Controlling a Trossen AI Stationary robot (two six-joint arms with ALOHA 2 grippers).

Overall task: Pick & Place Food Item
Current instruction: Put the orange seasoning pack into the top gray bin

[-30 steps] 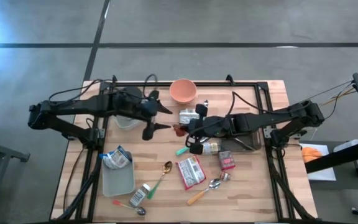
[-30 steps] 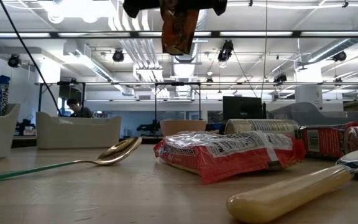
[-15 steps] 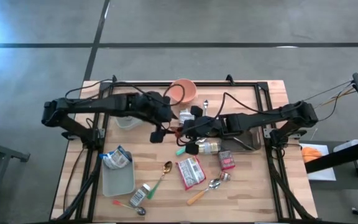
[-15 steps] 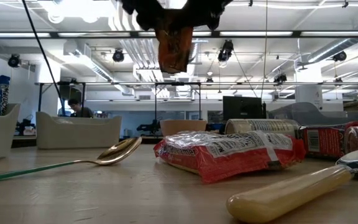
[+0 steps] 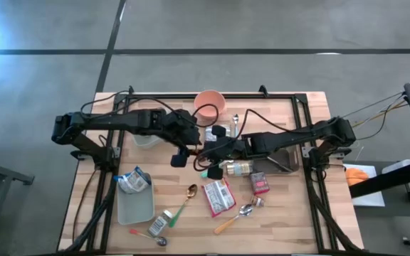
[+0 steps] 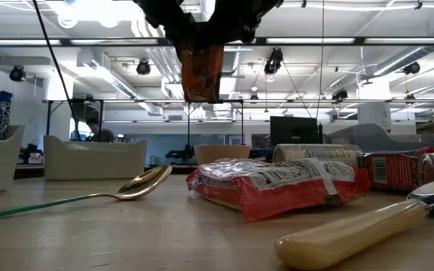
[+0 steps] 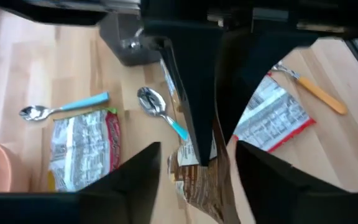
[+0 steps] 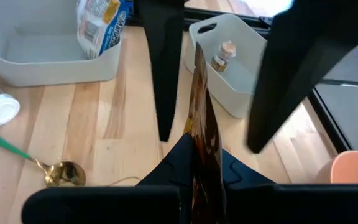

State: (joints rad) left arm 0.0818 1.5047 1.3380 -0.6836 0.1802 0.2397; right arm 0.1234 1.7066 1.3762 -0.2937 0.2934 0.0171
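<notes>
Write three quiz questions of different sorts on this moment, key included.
1. True or false: the right pincer is shut on the brown packet.
2. Where is the left pincer? A) over the pink bowl B) straddling the packet, fingers either side C) resting on the table
3. Fill in: the packet hangs ____ the table.

Key: 1 true; 2 B; 3 above

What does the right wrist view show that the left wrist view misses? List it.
Right wrist only: two grey bins, one holding a small bottle, and a gold spoon. Left wrist only: an orange-handled spoon and a blue-handled spoon. Both: the brown packet pinched by the shut right gripper, the left gripper's fingers on either side of it.
</notes>
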